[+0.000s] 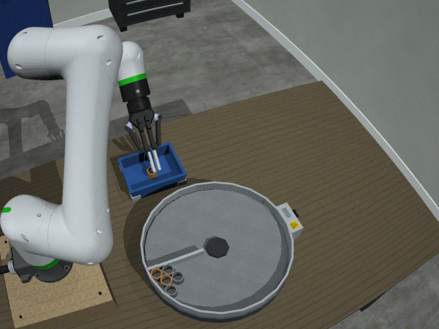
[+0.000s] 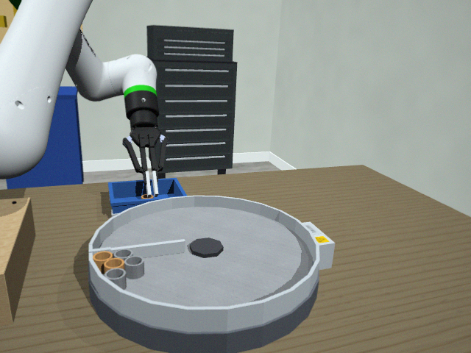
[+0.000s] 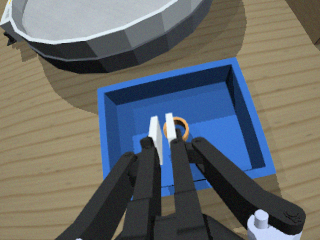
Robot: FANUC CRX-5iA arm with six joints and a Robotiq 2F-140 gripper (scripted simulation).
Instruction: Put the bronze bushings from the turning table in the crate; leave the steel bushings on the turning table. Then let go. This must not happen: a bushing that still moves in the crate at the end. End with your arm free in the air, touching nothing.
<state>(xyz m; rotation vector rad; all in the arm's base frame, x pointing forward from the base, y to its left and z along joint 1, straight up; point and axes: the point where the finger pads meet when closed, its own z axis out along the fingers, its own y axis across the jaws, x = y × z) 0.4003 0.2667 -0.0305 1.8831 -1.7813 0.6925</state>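
Note:
A bronze bushing [image 1: 152, 175] [image 3: 186, 128] stands in the blue crate [image 1: 143, 188] [image 2: 125, 206] [image 3: 254, 115]. My gripper [image 1: 156, 170] [image 2: 151, 194] [image 3: 163, 124] is low inside the crate, its white fingers slightly apart with nothing clamped between them. One fingertip overlaps this bushing's ring, apparently inside it; the other is outside. On the turning table [image 1: 244, 219] [image 2: 247, 235] [image 3: 150, 37], two bronze bushings [image 1: 166, 284] [image 2: 100, 263] stand in a cluster with three steel bushings [image 1: 178, 282] [image 2: 135, 271], at the left beside the divider.
The divider bar [image 1: 177, 258] [image 2: 163, 248] runs from the table's raised rim toward its dark hub [image 1: 217, 247] [image 2: 206, 247]. A control box [image 1: 289, 221] [image 2: 325, 252] is on the table's right side. The crate stands just behind the rim. The robot's wooden base [image 1: 60, 301] is at the left.

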